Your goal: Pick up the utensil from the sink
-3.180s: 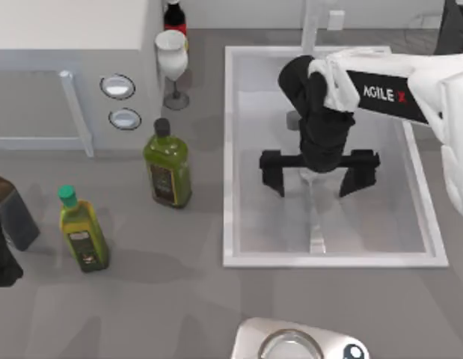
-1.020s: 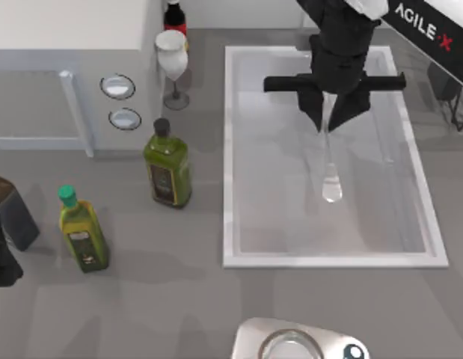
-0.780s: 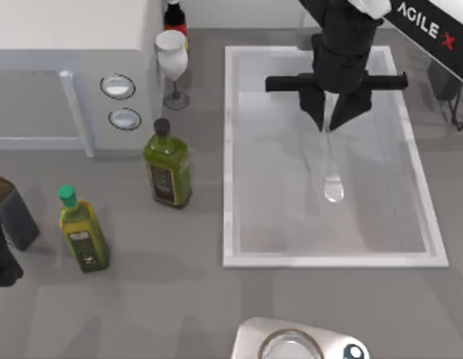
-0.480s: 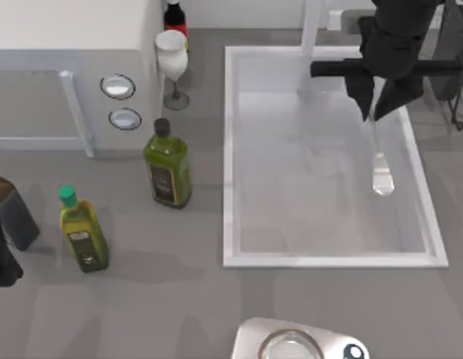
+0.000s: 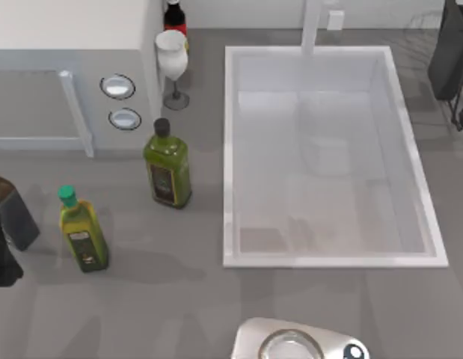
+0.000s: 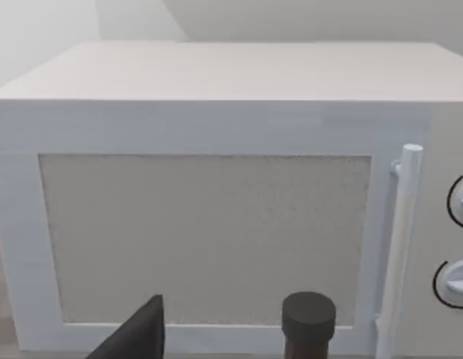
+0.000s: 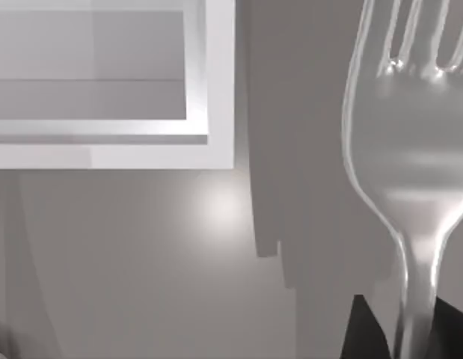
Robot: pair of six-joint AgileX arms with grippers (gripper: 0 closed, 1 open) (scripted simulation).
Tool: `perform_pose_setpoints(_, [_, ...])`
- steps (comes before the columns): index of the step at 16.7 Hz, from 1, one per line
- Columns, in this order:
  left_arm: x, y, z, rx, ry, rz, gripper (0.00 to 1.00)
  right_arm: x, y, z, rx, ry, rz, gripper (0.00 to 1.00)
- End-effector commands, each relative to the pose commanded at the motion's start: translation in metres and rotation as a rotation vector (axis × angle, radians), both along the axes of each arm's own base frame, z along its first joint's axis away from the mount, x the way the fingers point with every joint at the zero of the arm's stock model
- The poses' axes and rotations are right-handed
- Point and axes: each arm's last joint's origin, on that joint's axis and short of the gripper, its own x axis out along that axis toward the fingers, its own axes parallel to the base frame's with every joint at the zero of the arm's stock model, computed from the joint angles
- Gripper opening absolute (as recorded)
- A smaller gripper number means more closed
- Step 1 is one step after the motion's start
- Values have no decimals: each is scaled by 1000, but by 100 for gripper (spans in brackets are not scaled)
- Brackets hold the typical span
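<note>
Right end effector point(image 7: 402, 329): fingers closed on fork point(image 7: 399, 172) handle, lower right of right wrist frame. Fork clear of sink point(image 5: 328, 262), hanging above grey table point(image 7: 141, 262) past sink corner. Long axis runs vertically in frame; tines point to upper edge.

Risk: narrow handle grip may let fork pivot or slip during fast swing.

Left arm parked facing microwave point(image 6: 216, 187); finger state cannot be told.
</note>
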Motion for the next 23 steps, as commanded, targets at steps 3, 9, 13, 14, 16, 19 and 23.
perform_pose_setpoints(3, [0,0,0,0,0,0,100,-47,-26,1,5,-3,-2,0])
perform_pose_setpoints(9, [0,0,0,0,0,0,100,-76,-40,-1,8,-8,-2,0])
perform_pose_setpoints(13, [0,0,0,0,0,0,100,-75,-39,-6,7,-2,0,0])
perform_pose_setpoints(14, [0,0,0,0,0,0,100,-74,-39,-13,7,1,0,0])
perform_pose_setpoints(16, [0,0,0,0,0,0,100,-71,-39,-32,7,1,-1,0])
perform_pose_setpoints(19, [0,0,0,0,0,0,100,-69,-40,-68,7,-20,-1,0])
perform_pose_setpoints(23, [0,0,0,0,0,0,100,-75,-40,-107,7,-12,-2,0])
